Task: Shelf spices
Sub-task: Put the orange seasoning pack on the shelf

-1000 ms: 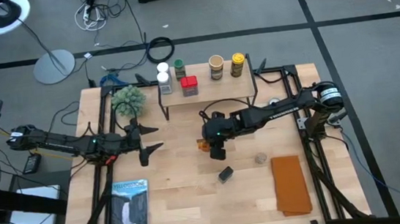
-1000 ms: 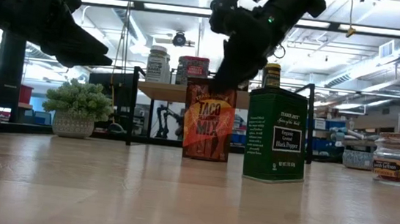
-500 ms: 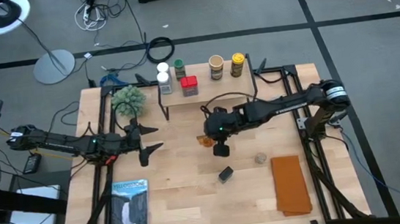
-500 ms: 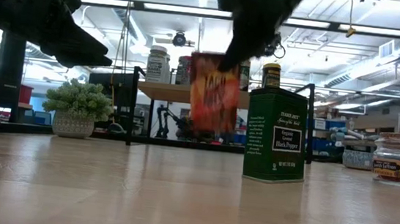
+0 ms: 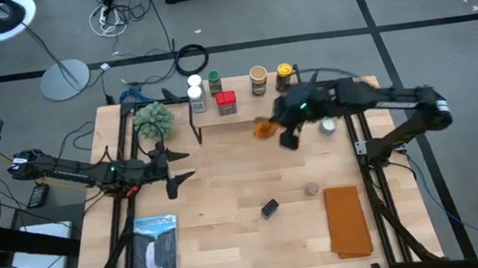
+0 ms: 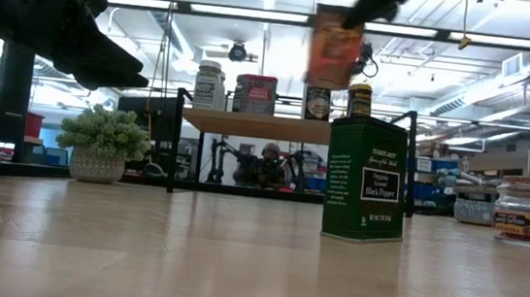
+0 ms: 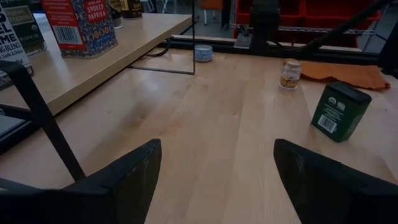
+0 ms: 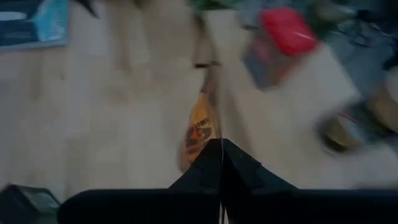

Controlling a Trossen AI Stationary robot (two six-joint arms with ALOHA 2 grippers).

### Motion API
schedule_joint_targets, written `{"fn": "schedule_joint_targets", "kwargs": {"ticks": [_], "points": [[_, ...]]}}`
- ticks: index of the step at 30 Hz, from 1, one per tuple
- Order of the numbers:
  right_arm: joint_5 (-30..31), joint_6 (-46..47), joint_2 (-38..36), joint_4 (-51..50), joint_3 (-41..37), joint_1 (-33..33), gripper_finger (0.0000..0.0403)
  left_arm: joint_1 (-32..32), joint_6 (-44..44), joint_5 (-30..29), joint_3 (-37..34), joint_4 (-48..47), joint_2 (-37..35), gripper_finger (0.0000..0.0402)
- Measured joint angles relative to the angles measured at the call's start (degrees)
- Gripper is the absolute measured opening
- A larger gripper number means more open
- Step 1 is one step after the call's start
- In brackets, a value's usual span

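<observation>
An orange taco-mix packet [image 5: 262, 129] is hanging upright, pinched at its top edge between the right gripper's [image 5: 275, 130] closed fingers, just beside the light-wood shelf [image 5: 250, 106].

The worktop [image 7: 236, 143] was pale wood with a smooth, faintly satin finish, and the shelf [image 7: 93, 59] was a board of the same light wood on thin black metal legs. The dark green pepper tin [image 6: 365, 180] looked like painted metal with a paper-like label. The small jar [image 6: 524, 210] was clear glass. The orange packet [image 6: 334, 46] looked glossy. The orange cloth [image 5: 348, 220] lay matt.
</observation>
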Motion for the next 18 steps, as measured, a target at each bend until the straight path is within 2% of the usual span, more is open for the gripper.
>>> {"fn": "schedule_joint_targets", "kwargs": {"ticks": [3,8,18], "points": [[-0.72,-1.62,-4.12,-3.52,-0.14,-4.77,0.0000,-0.01,0.00,0.02,0.00,-0.03,0.00,0.0317],[-5.57,-6.27,-7.21,-5.40,-0.16,-13.83,0.0000,-0.01,0.00,0.01,0.00,0.19,-0.02,0.0317],[-18.95,-14.98,-2.11,-6.60,-0.18,-30.20,0.0000,0.01,0.00,0.77,0.00,1.08,-0.02,0.0317]]}}
